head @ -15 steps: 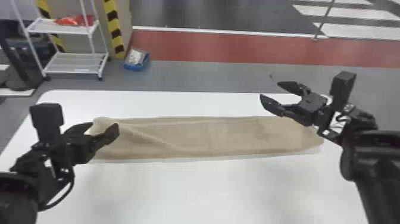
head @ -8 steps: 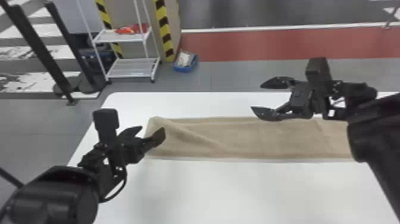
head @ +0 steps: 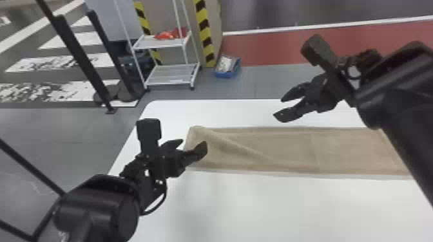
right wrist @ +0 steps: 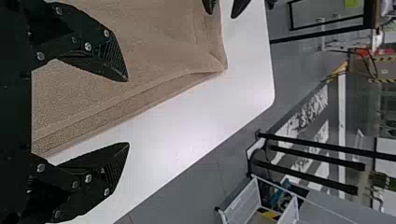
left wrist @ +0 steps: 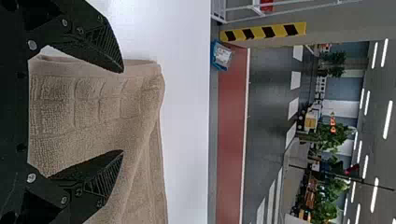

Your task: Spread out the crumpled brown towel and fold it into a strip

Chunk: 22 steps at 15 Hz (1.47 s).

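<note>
Two pincers in sight, fingers spread apart on both left pincer (head: 192, 144) and right pincer (head: 279, 108). At the nine o'clock end of the brown towel (head: 290, 144), the left, blocking part of that end; cannot tell whether touching cloth. Toward twelve o'clock, the right. Below, laid flat in a long strip from nine to three o'clock on the white table (head: 274, 209), the towel, with a slanting crease near its nine o'clock end. Hidden behind the right forearm (head: 399, 103), part of its three o'clock end. Cut off toward six o'clock, the table. At eleven o'clock beyond, a white rack (head: 169, 42) with red items (head: 170, 33), too blurred to name.
</note>
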Available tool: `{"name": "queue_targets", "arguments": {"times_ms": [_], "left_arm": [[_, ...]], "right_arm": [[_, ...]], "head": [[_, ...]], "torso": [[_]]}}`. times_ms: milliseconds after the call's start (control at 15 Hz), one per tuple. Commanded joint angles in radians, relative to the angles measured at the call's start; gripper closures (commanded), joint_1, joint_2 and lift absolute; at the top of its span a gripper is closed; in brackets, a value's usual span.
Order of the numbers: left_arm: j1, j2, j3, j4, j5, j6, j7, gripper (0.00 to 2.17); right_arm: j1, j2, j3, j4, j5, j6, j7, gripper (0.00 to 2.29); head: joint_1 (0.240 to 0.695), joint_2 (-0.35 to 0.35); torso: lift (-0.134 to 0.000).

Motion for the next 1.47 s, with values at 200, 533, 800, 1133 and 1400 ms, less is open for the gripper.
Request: {"name": "queue_targets", "arguments": {"times_ms": [200,533,800,1133,1400], "left_arm": [[0.011,0.000,0.003,-0.031,-0.002,0.019,0.001,0.33],[0.039,0.000,0.003,-0.054,-0.007,0.019,0.002,0.33],[0.048,0.000,0.003,-0.063,-0.008,0.007,0.001,0.33],[0.057,0.000,0.001,-0.065,-0.016,0.001,-0.001,0.33],[0.068,0.002,0.003,-0.073,-0.017,-0.005,-0.004,0.33]], "right_arm": [[-0.102,0.002,0.100,0.245,0.137,-0.325,0.063,0.47],[-0.163,0.002,0.097,0.447,0.184,-0.537,-0.026,0.51],[-0.151,0.002,0.098,0.486,0.253,-0.564,-0.054,0.58],[-0.145,0.002,0.092,0.499,0.287,-0.564,-0.092,0.68],[-0.142,0.002,0.081,0.530,0.301,-0.571,-0.147,0.68]], "head": [[0.695,0.252],[0.695,0.237],[0.695,0.231],[0.695,0.221],[0.695,0.215]], "torso": [[-0.124],[-0.124],[-0.124],[-0.124],[-0.124]]}}
